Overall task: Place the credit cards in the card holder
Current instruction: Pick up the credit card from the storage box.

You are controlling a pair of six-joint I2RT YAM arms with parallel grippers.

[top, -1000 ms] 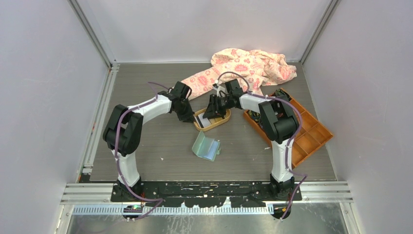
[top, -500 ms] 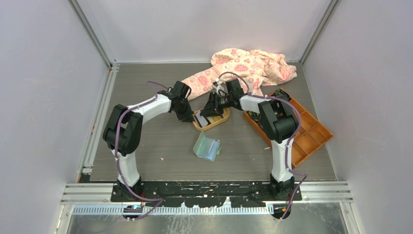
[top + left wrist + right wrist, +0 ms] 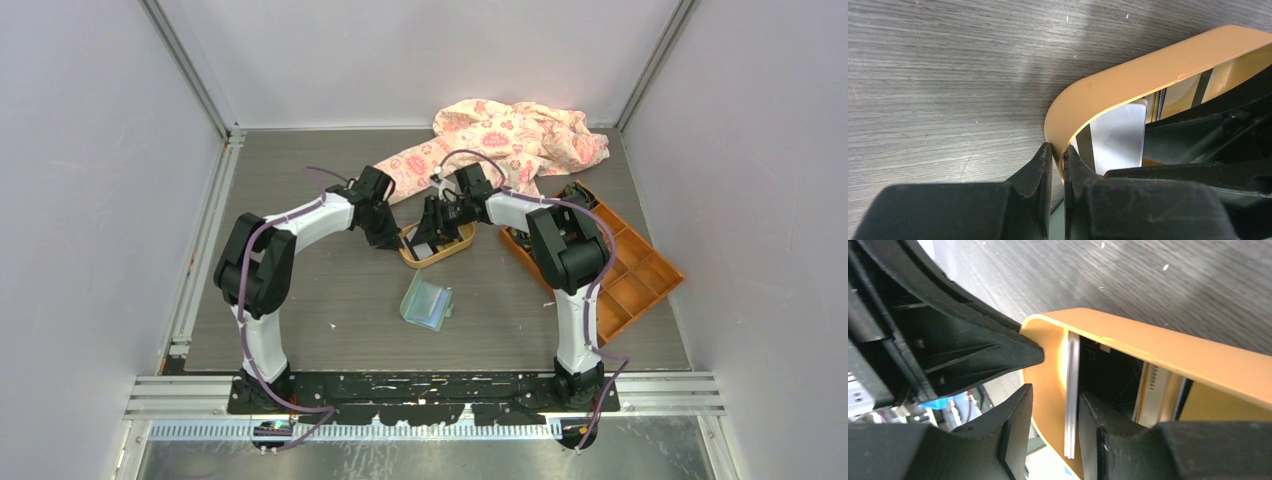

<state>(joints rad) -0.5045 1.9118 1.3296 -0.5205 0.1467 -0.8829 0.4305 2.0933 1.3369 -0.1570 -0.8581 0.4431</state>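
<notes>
**Card on edge between my right fingers, holder lying apart**

The credit cards (image 3: 1072,395) sit in the orange oval tray (image 3: 1148,70). One stands on edge against the tray's rounded end wall, and I see another leaning on the long wall behind it. My right gripper (image 3: 1054,405) straddles that end: one finger inside touches the upright card, the other is outside the wall. The jaws are partly apart, and I cannot tell whether they press. My left gripper (image 3: 1057,152) is pinched nearly closed on the rim of the same end, at 9 o'clock from the card. The card holder (image 3: 427,300) lies flat on the table (image 3: 300,300) at 6 o'clock from the tray, clear of both grippers. A floral cloth (image 3: 510,135) lies at 1 o'clock and an orange compartmented box (image 3: 630,275) at 4 o'clock
</notes>
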